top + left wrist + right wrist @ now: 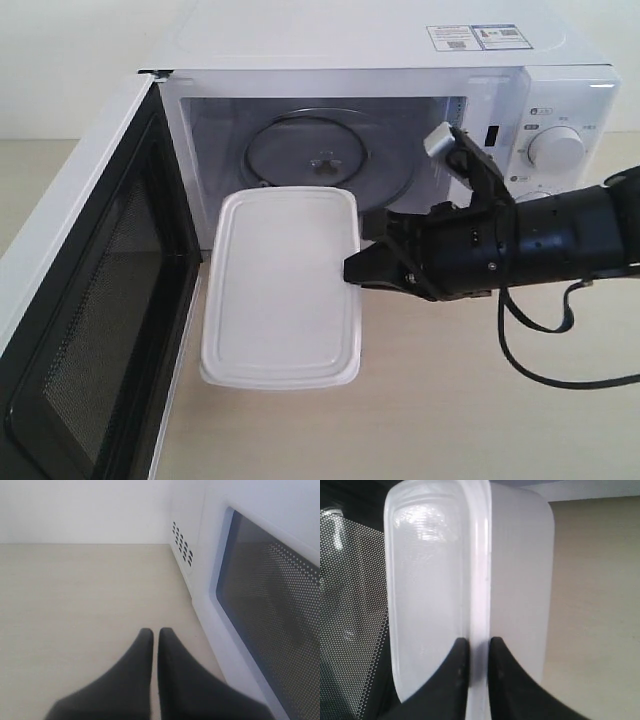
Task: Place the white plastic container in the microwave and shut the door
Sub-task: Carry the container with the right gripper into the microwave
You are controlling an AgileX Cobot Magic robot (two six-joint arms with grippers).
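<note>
1 white plastic container [285, 290] sits rim-pinched in the right gripper [477, 647].

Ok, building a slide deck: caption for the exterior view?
Right gripper grips the white plastic container by its rim in front of the microwave, door open.

White container [285, 290], white microwave [370, 45], dark-dotted door [90, 340], black right hand [355, 270].

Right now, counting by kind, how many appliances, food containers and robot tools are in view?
microwave: 1
white plastic container: 1
tools: 2, the left tool and the right tool
Total: 4
</note>
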